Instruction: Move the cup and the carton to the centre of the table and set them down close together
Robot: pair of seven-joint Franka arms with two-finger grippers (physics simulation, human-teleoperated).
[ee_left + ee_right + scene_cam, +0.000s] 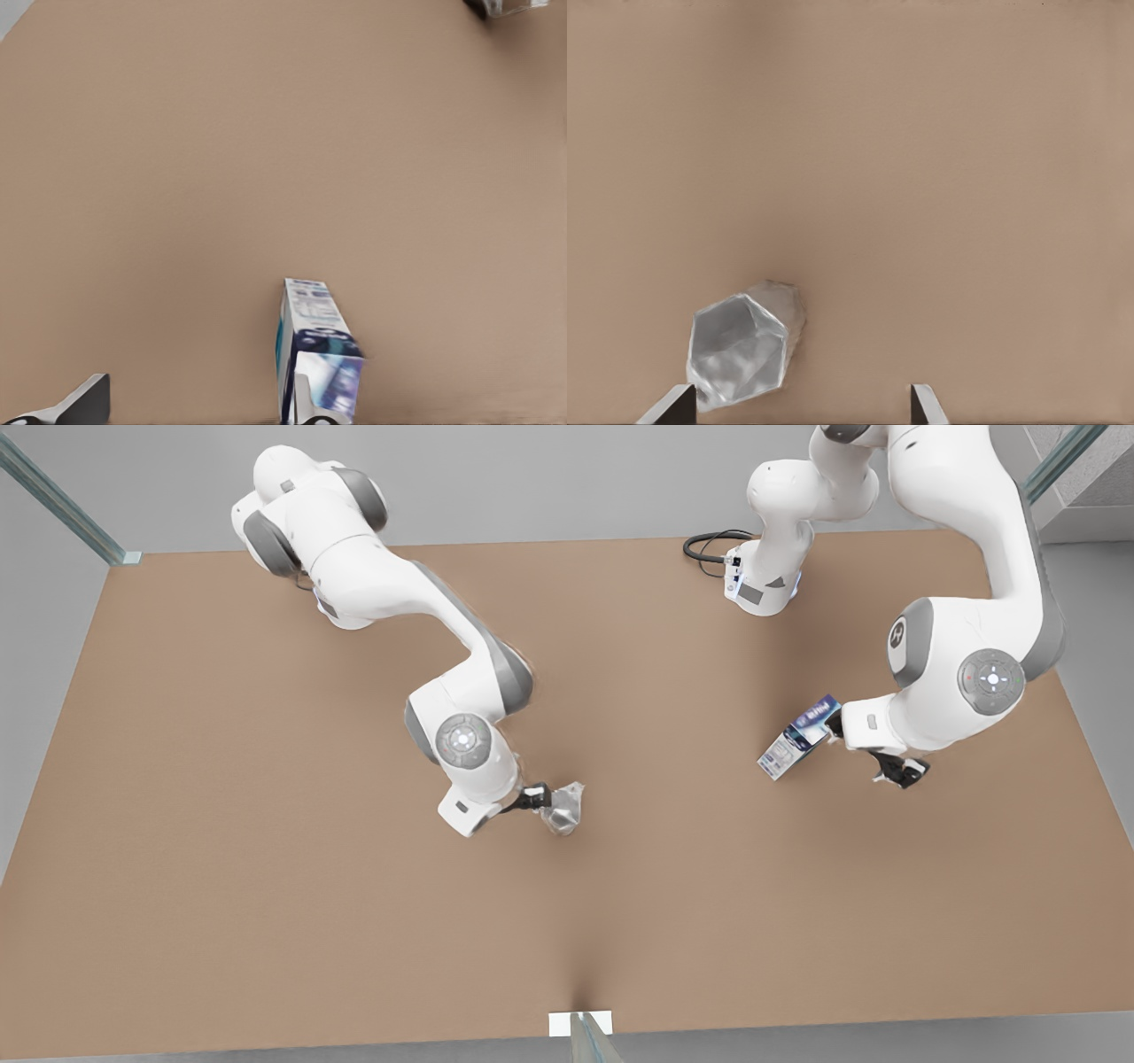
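The silvery faceted cup (pixel 565 808) rests on the brown table (pixel 266 824) near its middle. In the right wrist view the cup (pixel 740 350) lies just inside one fingertip (pixel 673 405), off to that side of the wide gap. My right gripper (pixel 536 802) is the arm at the front view's left, and it is open (pixel 799 405). The blue-and-white carton (pixel 797 737) sits toward the front view's right. My left gripper (pixel 870 748) is open beside it (pixel 197 403). One finger (pixel 306 403) is against the carton (pixel 310 341), which stays outside the gap.
The two arm bases stand at the far edge, with a black cable (pixel 709 549) by the one at the front view's right. A white tab (pixel 580 1023) marks the near edge. Bare tabletop lies between cup and carton.
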